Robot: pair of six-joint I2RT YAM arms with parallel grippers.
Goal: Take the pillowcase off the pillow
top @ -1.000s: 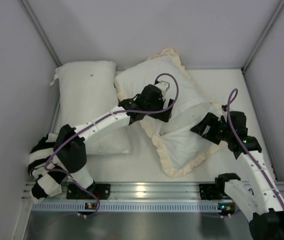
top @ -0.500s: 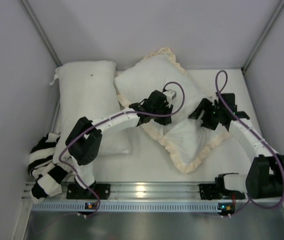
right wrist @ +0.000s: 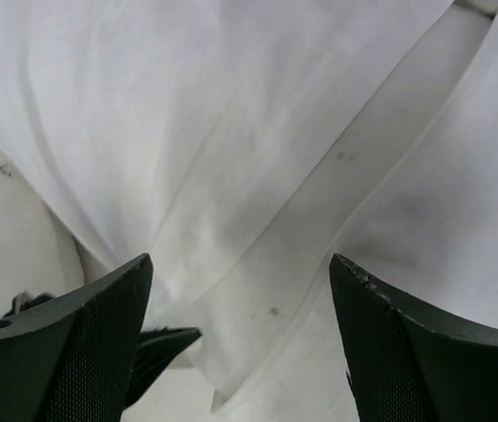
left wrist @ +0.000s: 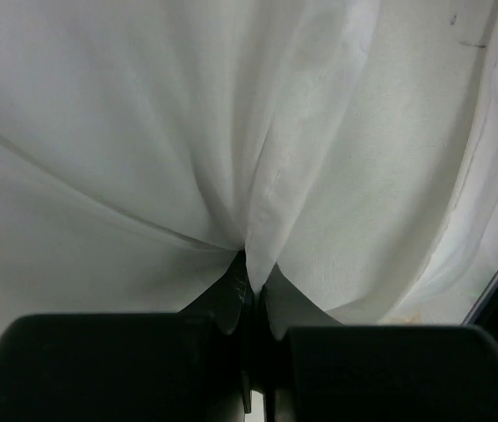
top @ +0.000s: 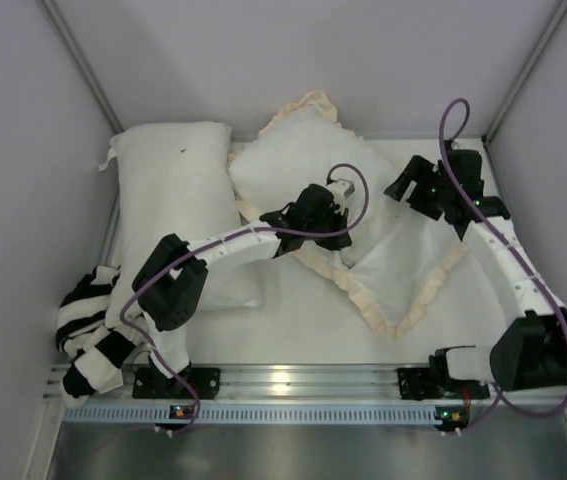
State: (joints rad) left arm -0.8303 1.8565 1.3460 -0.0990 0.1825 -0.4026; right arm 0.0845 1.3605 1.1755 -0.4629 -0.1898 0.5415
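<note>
The pillowcase (top: 403,260) lies cream side up on the counter (top: 288,322), just right of the bare pillow (top: 173,190). Left jaws clamp a fold at its middle; right jaws gape above its far-right corner.

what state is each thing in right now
left gripper, shut on a fold of the pillowcase
right gripper, open over the pillowcase
pillowcase, on the pillow, cream side up, near end flat
pillow, hidden inside the pillowcase, bulging its far end
spare pillow, bare, lying flat at left
striped cloth, bunched up at near left
</note>
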